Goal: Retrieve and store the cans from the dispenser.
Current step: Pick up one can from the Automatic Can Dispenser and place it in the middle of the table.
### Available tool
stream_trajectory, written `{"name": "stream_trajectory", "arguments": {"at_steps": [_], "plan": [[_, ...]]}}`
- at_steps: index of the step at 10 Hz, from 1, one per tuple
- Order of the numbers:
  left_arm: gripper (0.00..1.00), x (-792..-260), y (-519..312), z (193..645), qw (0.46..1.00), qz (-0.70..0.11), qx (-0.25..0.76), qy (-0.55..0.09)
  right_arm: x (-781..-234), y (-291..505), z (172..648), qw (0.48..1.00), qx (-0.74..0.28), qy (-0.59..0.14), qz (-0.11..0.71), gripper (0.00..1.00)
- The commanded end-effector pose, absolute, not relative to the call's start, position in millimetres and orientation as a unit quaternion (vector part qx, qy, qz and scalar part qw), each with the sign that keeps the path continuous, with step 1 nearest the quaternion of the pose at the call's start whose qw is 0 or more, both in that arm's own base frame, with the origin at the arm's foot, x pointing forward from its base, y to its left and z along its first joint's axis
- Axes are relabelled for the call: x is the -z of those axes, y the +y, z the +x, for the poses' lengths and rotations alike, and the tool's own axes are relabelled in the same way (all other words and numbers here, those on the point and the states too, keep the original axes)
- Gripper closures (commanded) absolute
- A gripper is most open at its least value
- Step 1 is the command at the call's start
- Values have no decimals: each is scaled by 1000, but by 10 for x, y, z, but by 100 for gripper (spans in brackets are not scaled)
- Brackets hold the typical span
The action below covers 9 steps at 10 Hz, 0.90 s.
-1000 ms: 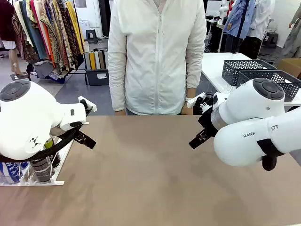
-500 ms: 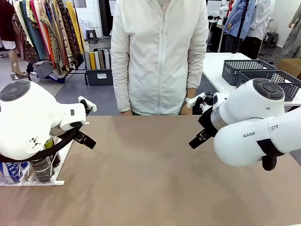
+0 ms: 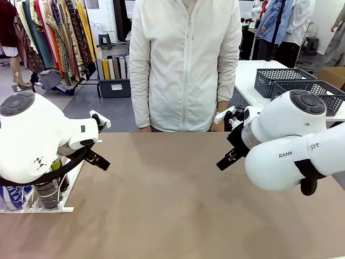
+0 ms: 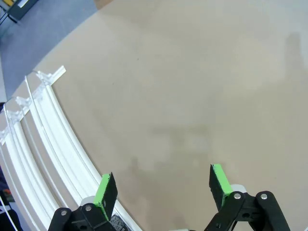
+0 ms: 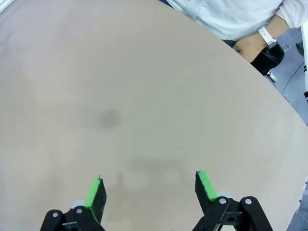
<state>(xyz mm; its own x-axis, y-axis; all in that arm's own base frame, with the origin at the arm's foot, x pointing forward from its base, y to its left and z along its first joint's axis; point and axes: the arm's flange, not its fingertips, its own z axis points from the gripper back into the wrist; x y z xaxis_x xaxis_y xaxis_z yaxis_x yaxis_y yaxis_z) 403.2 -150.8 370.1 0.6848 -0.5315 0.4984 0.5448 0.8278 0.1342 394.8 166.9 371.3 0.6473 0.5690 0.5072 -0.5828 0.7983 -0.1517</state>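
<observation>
My left claw (image 4: 161, 179) hangs wide open and empty over the bare surface (image 4: 192, 86). The dispenser (image 4: 45, 122) lies right alongside one of its fingers, its white lanes curving off the frame edge. My right claw (image 5: 150, 183) is just as wide and empty, well apart from the dispenser. In the front view the cans (image 3: 47, 193) sit at the dispenser's near end, mostly hidden behind my left arm (image 3: 32, 135), so I can't count them or read their labels.

Lettering, legible:
- right arm (image 3: 291, 156), white casing: "RANK" and, farther right, "OT" in dark capitals (both fragments, the rest is cut off by the curve of the shell).

Lettering, illegible:
- blue-and-white can (image 3: 12, 197): blue print, mostly hidden by the left arm.
</observation>
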Motion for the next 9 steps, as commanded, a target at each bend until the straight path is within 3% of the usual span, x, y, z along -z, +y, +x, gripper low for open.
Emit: {"name": "stream_trajectory", "arguments": {"at_steps": [1, 8, 9], "plan": [[0, -3704, -1508, 4031, 918, -12, 294, -268, -3713, 1668, 3949, 907, -317, -275, 13, 0], [0, -3701, -1508, 4032, 918, -12, 293, -268, -3713, 1669, 3948, 907, -317, -275, 13, 0], [0, -3737, -1514, 3992, 911, -49, 324, -251, -3725, 1654, 3937, 910, -315, -266, 36, 0]]}}
